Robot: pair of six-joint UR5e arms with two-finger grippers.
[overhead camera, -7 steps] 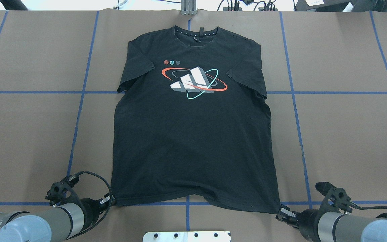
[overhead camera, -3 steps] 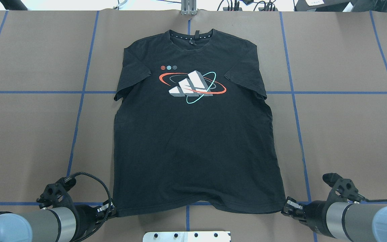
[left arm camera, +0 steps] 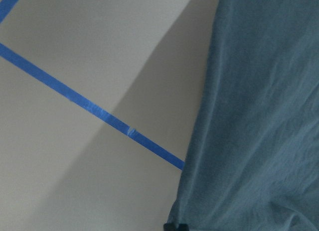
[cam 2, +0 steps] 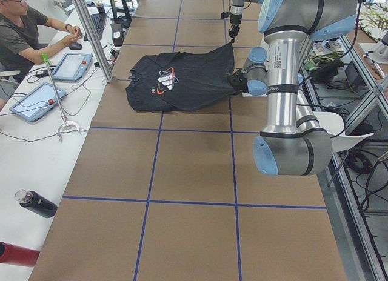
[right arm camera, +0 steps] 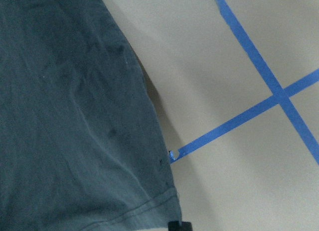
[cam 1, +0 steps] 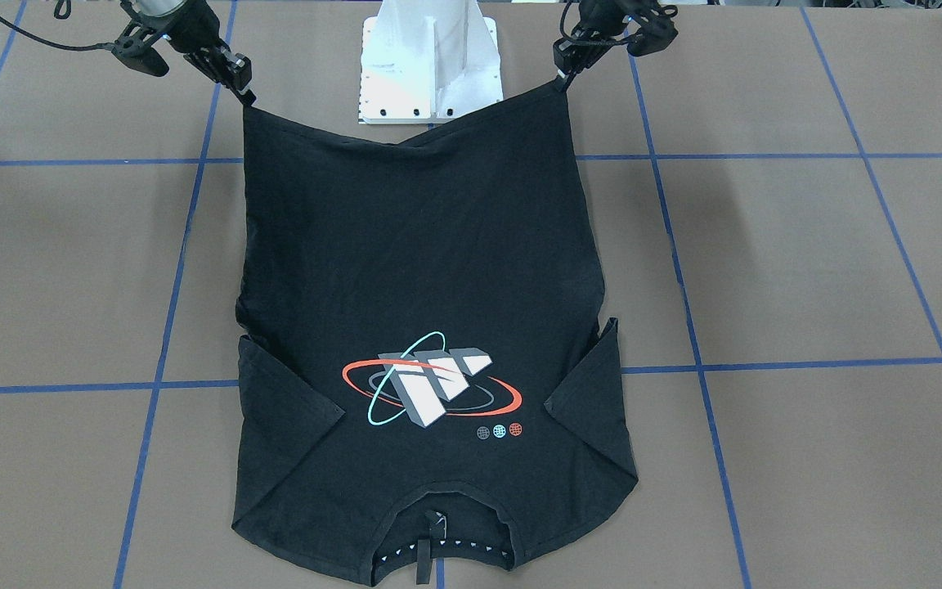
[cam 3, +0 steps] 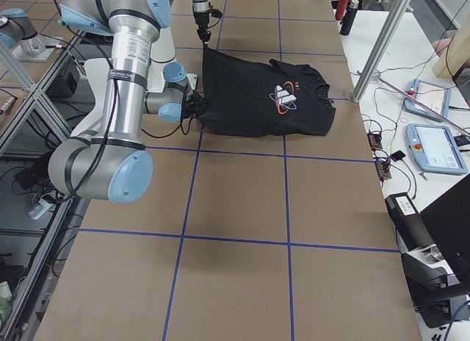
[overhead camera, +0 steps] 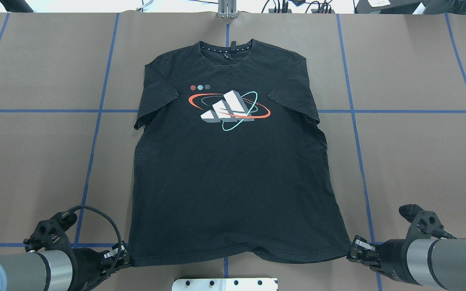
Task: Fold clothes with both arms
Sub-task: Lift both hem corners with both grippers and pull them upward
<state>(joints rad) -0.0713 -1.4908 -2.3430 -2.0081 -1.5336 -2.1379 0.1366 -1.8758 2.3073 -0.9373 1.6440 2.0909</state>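
The black T-shirt (overhead camera: pixel 233 173) lies face up, its red and teal ringed chest graphic (overhead camera: pixel 227 108) showing, collar at the far end. My left gripper (overhead camera: pixel 126 258) is shut on the hem's left corner. My right gripper (overhead camera: pixel 352 252) is shut on the hem's right corner. In the front-facing view the hem hangs stretched and raised between the left gripper (cam 1: pixel 561 82) and the right gripper (cam 1: pixel 246 94), sagging in the middle, while the collar end of the shirt (cam 1: pixel 430 458) rests on the table. The wrist views show only cloth (left arm camera: pixel 249 116) (right arm camera: pixel 75 116) and tape.
The white pedestal base (cam 1: pixel 430 65) stands on the robot's side of the raised hem; its plate (overhead camera: pixel 225 284) shows at the near edge. Blue tape lines (overhead camera: pixel 95 133) grid the brown table. An operator (cam 2: pixel 24 33), tablets and bottles are on the side bench.
Both grippers have risen and spread slightly apart, still holding the hem corners. The shirt has slid toward the robot and a little to the left.
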